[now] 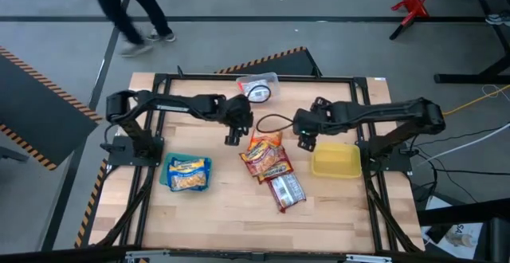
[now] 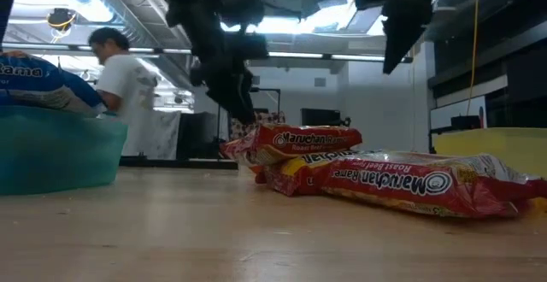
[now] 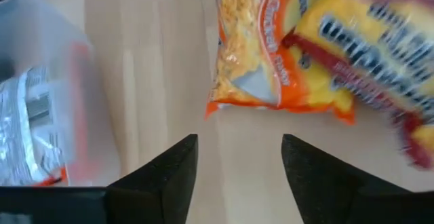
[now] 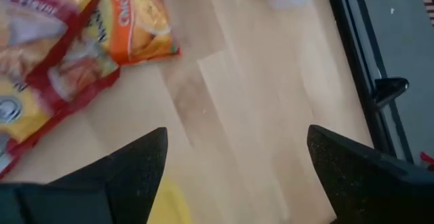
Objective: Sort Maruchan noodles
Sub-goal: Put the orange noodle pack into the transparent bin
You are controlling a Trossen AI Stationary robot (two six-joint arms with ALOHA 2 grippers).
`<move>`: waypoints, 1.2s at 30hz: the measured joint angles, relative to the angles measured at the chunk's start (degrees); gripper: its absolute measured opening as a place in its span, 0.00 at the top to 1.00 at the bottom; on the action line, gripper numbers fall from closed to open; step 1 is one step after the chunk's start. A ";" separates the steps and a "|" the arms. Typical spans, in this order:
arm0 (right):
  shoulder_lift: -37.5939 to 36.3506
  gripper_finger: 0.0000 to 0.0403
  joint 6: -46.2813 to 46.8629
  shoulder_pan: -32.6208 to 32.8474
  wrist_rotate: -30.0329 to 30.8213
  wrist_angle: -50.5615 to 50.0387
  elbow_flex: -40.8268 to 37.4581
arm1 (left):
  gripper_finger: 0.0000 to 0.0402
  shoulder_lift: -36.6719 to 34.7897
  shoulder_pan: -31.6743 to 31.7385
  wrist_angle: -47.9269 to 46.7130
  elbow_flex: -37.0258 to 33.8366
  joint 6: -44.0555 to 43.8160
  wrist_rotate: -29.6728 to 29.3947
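High view: on the tabletop (image 1: 223,215) the noodle pile (image 1: 269,163) sits mid-table between both arms. The left tool (image 1: 233,138), released and empty, hovers just beside the orange packet (image 3: 251,54); it should descend square over that packet's near edge. The right tool (image 1: 306,141), also released, hangs beside the yellow bin (image 1: 335,161).
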 joint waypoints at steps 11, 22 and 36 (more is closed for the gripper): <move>-7.22 0.16 13.44 10.26 3.21 -12.93 -0.02 | 0.45 3.69 2.07 4.51 0.02 11.49 0.41; -11.86 0.16 20.42 18.48 4.69 -12.69 -0.02 | 0.45 5.53 3.53 8.79 0.12 16.87 4.93; -11.83 0.16 22.66 21.61 5.11 -12.63 -0.02 | 0.45 15.09 3.35 -0.10 12.17 20.38 3.69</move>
